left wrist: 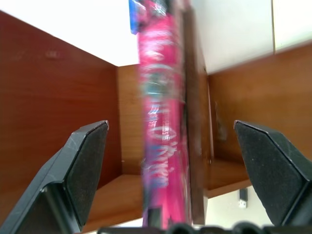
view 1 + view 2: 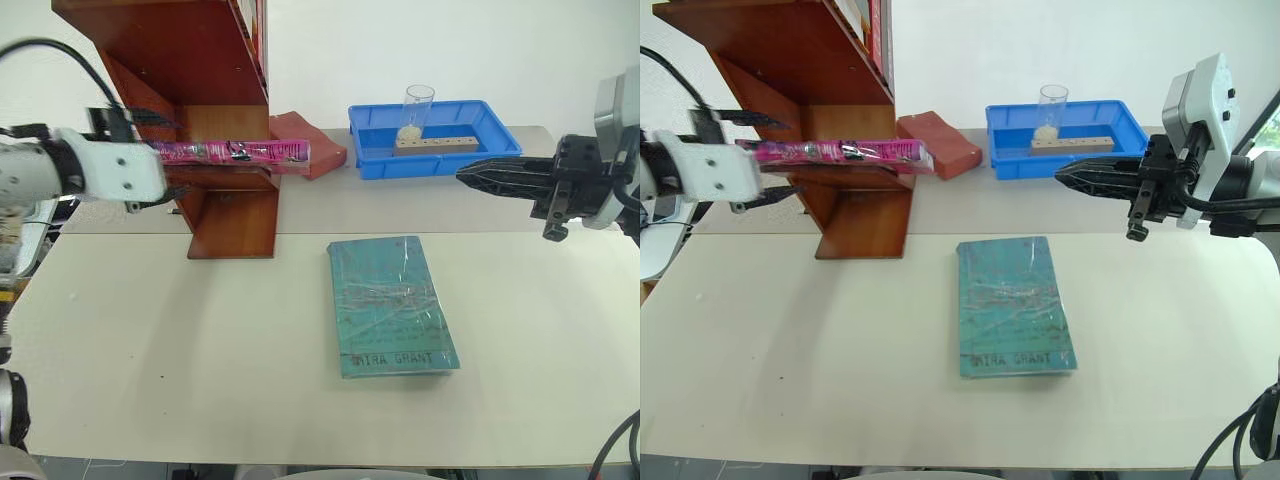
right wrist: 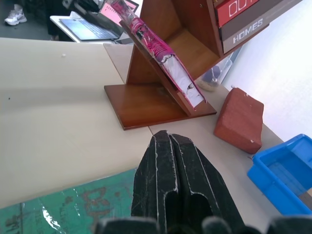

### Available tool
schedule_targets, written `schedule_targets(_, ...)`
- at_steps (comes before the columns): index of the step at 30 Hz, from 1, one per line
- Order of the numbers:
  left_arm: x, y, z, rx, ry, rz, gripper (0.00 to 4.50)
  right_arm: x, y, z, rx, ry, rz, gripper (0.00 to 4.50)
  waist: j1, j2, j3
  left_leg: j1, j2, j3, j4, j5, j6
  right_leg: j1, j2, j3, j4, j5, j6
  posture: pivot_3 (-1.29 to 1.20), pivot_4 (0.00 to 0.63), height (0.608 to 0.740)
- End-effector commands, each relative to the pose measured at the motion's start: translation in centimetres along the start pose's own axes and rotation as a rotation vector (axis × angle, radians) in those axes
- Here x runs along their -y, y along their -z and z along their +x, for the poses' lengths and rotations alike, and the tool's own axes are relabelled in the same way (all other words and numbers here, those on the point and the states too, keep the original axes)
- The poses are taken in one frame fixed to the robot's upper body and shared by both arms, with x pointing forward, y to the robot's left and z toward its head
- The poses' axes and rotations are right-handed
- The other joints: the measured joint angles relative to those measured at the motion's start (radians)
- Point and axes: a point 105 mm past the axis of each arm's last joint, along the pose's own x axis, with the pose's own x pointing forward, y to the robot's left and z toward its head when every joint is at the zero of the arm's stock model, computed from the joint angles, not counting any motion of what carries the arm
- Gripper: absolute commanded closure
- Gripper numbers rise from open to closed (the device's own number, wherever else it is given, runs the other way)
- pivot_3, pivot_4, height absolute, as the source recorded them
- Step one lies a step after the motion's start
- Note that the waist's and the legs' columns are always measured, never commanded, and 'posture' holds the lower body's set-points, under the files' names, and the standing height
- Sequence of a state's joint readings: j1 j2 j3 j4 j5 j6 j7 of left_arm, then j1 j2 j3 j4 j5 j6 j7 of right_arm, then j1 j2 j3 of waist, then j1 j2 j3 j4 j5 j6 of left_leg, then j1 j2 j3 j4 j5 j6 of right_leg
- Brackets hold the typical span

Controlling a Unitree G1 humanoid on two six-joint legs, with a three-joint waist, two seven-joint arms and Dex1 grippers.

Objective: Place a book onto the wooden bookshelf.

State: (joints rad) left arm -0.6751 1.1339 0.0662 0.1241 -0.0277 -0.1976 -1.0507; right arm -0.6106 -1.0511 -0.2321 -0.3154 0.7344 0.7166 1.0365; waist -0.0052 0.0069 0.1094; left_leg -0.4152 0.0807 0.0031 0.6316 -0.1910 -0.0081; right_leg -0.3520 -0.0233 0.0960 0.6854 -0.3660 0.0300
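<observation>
The table (image 2: 150, 350) carries the bookshelf (image 2: 215, 130) at its far left. The book (image 2: 235, 151), thin and pink, lies flat on the low shelf, its long axis running side to side, so that one end juts out past the shelf's right side toward the red block (image 2: 310, 140). A green book (image 2: 390, 305) lies mid-table; a blue tray (image 2: 435, 135) stands at the far edge.

The left claw (image 2: 150, 150) is at the book's left end, its fingers (image 1: 83, 165) spread wide, one to each side of the spine and touching neither face; the book rests on the shelf, apparently released. The right claw (image 2: 1080, 178) hangs closed and empty, well to the right, pointing leftward. The left arm is thus the nearer; a clean exit would likely run back along the book's long axis.
</observation>
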Motion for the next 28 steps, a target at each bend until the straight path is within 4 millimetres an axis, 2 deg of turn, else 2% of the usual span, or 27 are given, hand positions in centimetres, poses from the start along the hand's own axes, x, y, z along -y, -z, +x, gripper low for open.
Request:
schedule_targets(1,-1.6,-0.8,-2.9,0.042,-0.066,-0.222,0.10,0.4,-0.3,-0.5,-0.010,0.005,-0.059,4.50,-0.002,0.000,0.000,0.000,0.000,0.000,0.000,0.000,0.000,0.000,0.000,0.000,0.000,-0.001,0.001,0.00,0.150,0.649)
schedule_targets(3,-0.1,-0.5,-3.8,0.045,-0.026,-0.389,0.10,0.6,0.3,-0.7,-0.044,-0.010,-0.065,4.50,-0.007,0.000,0.000,0.001,0.000,0.000,-0.001,0.000,0.000,0.000,0.000,0.000,0.000,-0.002,0.002,0.00,0.150,0.649)
schedule_targets(6,3.2,0.3,-4.4,-0.020,0.050,-0.485,0.10,0.8,1.7,-1.1,-0.111,-0.033,-0.092,4.50,-0.008,0.002,0.000,0.003,0.001,0.002,-0.002,0.000,0.000,0.000,0.000,0.000,0.000,-0.002,0.002,0.00,0.150,0.649)
schedule_targets(8,5.3,-0.1,-4.8,-0.010,0.120,-0.577,0.10,1.0,2.7,-1.2,-0.151,-0.047,-0.107,4.50,-0.008,-0.001,0.001,0.006,0.002,0.003,-0.003,0.000,0.000,0.000,0.000,0.000,0.001,-0.002,0.001,0.00,0.150,0.649)
schedule_targets(10,6.3,-0.4,-5.0,0.000,0.142,-0.645,0.10,1.1,3.5,-1.3,-0.174,-0.062,-0.116,4.50,-0.006,-0.003,0.002,0.007,0.003,0.003,-0.003,0.000,0.000,0.000,0.000,-0.001,0.001,-0.002,0.000,0.00,0.150,0.649)
schedule_targets(14,8.7,0.8,-5.0,-0.049,0.152,-0.721,0.10,1.0,5.5,-1.2,-0.243,-0.099,-0.146,4.50,-0.001,-0.004,0.003,0.008,0.003,0.005,-0.003,0.000,0.000,0.000,0.000,-0.001,0.001,-0.002,-0.001,0.00,0.150,0.649)
schedule_targets(21,11.2,0.1,-4.3,-0.032,0.192,-0.797,0.10,0.8,6.1,-1.0,-0.257,-0.118,-0.160,4.50,-0.001,-0.004,0.003,0.008,0.003,0.008,-0.003,0.000,0.000,0.000,-0.001,0.000,0.001,-0.001,-0.003,0.00,0.150,0.649)
schedule_targets(28,11.9,0.2,-4.3,-0.033,0.219,-0.839,0.10,0.7,5.8,-0.7,-0.254,-0.124,-0.166,4.50,-0.001,-0.005,0.003,0.009,0.003,0.009,-0.003,0.000,0.000,0.000,-0.001,0.001,0.001,-0.001,-0.003,0.00,0.150,0.649)
